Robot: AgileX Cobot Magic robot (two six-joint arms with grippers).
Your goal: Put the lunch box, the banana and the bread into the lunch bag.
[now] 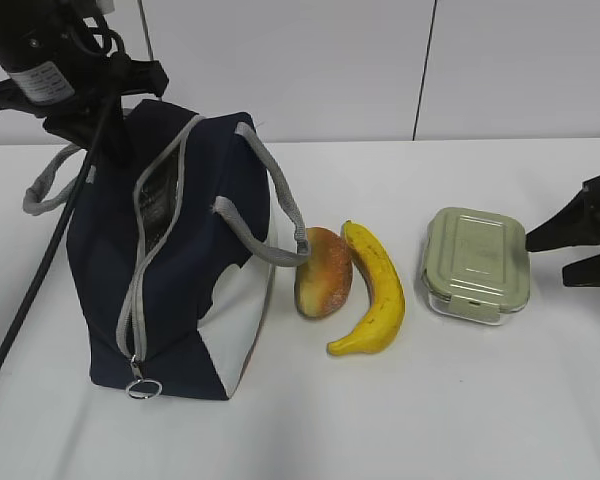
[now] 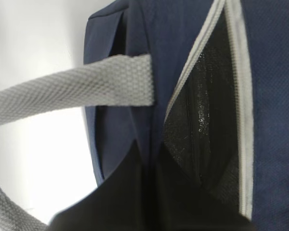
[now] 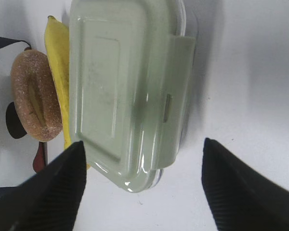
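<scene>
We see the right gripper (image 3: pixel 142 187) low at 3 o'clock of the lunch box (image 1: pixel 476 263), fingers (image 3: pixel 245 187) spread, nothing held; left gripper (image 1: pixel 80 95) at the lunch bag (image 1: pixel 180 260) top, finger state unclear; banana (image 1: pixel 372 290), bread (image 1: pixel 323 272) on the surface (image 1: pixel 430 400) between.

A plain white surface (image 1: pixel 460 400) fills the lower part of the exterior view, evenly lit (shadows are soft and faint). Behind it rises a pale wall (image 1: pixel 330 70) of flat panels, split by a thin dark vertical seam (image 1: pixel 425 70).
</scene>
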